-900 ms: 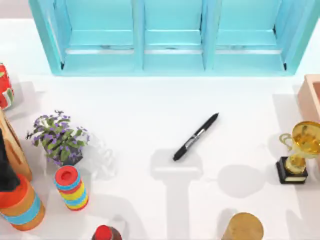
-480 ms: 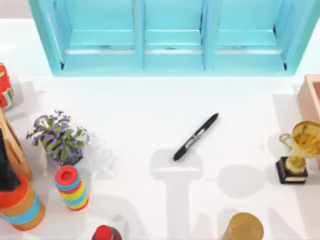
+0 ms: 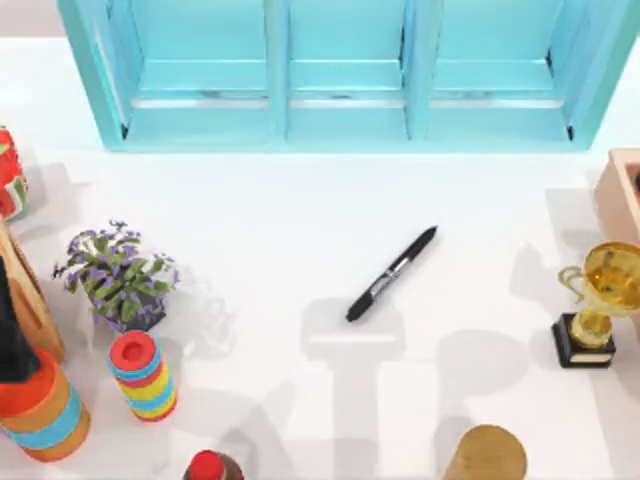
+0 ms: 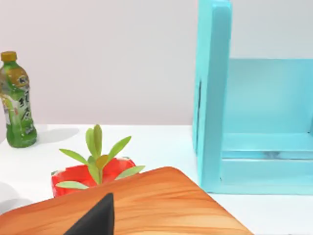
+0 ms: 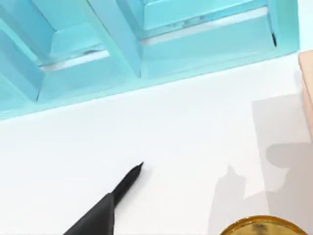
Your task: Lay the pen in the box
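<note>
Left end effector (image 4: 99,219), right end effector (image 5: 96,221) — each a dark wedge.

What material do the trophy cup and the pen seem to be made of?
The trophy cup looks like polished gold metal: bright glints, on a black base. The pen looks like matte black plastic, with a pale label band; the material stays uncertain.

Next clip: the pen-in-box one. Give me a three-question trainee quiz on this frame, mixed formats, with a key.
1. True or false: the pen already lies inside the box.
2. Multiple choice: what stands nearest the box in the top view? A) the striped can B) the gold trophy C) the purple-flowered plant
3. Fill in: the pen lies flat on the ____, in front of the turquoise cabinet.

Key: 1 false, the pen rests mid-table, apart from the box at the table's right edge. 2 B. 3 table.
</note>
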Robot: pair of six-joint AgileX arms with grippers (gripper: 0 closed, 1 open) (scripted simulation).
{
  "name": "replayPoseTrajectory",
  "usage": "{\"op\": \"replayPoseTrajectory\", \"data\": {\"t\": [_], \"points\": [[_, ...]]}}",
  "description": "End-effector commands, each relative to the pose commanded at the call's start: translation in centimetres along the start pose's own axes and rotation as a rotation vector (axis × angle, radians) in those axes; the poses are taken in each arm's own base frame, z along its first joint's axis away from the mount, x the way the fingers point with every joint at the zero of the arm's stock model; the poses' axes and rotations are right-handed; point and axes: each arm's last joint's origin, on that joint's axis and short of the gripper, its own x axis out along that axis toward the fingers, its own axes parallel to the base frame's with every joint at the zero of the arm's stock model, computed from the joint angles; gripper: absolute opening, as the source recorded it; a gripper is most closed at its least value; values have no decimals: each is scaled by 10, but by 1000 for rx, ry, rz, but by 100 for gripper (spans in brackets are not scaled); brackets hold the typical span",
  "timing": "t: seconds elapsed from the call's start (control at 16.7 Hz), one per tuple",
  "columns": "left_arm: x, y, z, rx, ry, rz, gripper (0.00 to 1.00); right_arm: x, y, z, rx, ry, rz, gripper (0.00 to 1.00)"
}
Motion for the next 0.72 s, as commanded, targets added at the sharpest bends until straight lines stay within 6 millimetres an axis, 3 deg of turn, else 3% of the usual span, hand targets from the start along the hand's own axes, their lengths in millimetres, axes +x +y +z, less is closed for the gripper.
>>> {"op": "replayPoseTrajectory", "data": {"t": [0.18,0.36,0.72], "points": [[0,0,0,0,0,0,100,38,34,25,99,227,-63,100],[0,0,0,0,0,0,100,87,71,36,187,432,-162,100],[0,0,0,0,0,0,100,188,128,19,351,699,-404,100]]}}
